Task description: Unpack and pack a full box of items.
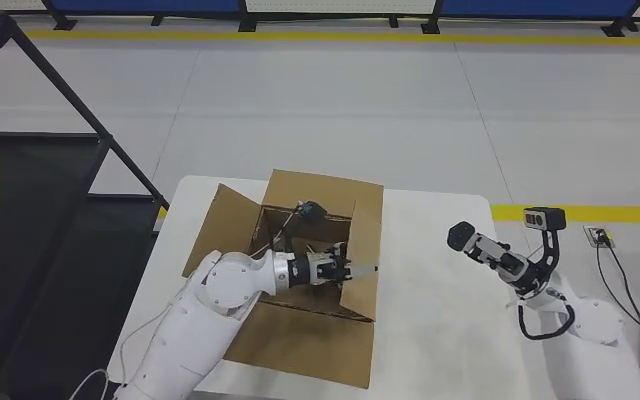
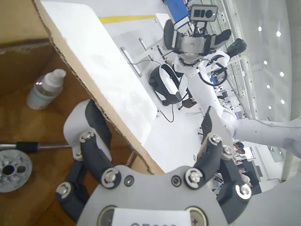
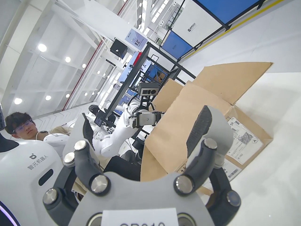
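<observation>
Your white counter (image 1: 430, 300) carries an open box (image 1: 300, 345), centre frame. Over its wall the left claw (image 1: 348, 268) gapes empty. The right claw (image 1: 460, 237) is likewise spread, holding nothing. Yellow-lined floor (image 1: 350, 100) lies beyond.

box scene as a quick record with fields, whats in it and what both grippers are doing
box: open cardboard box, flaps out, on white table
contents seen: small clear bottle with white cap; metal disc; thin metal rod
left gripper: open, at the box's side wall, one finger inside, one outside
right gripper: open, empty, above the table, apart from the box
</observation>
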You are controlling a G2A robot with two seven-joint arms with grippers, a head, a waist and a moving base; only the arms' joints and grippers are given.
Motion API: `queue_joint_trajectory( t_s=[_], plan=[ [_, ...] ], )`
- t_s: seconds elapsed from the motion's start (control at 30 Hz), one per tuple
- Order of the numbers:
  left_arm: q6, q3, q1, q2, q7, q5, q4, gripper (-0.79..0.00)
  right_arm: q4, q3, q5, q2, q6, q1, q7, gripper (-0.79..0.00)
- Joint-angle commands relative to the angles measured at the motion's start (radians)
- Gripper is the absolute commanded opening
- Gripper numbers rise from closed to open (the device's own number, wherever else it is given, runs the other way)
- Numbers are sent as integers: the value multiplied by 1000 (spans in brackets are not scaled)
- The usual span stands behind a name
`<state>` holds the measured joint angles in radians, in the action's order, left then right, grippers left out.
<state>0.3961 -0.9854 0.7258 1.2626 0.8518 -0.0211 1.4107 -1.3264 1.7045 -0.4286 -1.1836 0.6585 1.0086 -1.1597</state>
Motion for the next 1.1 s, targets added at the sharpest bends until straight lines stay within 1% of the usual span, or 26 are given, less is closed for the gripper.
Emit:
queue_joint_trajectory(
  t_s=[0.0, 0.2, 0.37, 0.53, 0.7, 0.87, 1.07],
  plan=[
    [13, 23, -9, 8, -30, 0, 2, 0, -2, 15, -12, 5, 9, 9, 7, 0],
    [51, 127, -59, 43, -108, -40, -44, 0, -8, 73, -43, 22, 30, 53, 28, 0],
    [67, 211, -97, 75, -142, -68, -97, 0, -12, 138, -61, 38, 52, 106, 50, 0],
    [47, 284, -134, 110, -170, -86, -165, 0, -47, 202, -75, 52, 71, 184, 69, 0],
    [12, 356, -179, 149, -191, -136, -242, 0, -40, 237, -91, 62, 76, 222, 81, 0],
    [-1, 398, -211, 181, -170, -136, -302, 0, -33, 253, -98, 71, 77, 235, 88, 0],
    [-13, 422, -234, 207, -141, -134, -347, 0, -27, 251, -96, 80, 62, 227, 99, 0]
  ],
)
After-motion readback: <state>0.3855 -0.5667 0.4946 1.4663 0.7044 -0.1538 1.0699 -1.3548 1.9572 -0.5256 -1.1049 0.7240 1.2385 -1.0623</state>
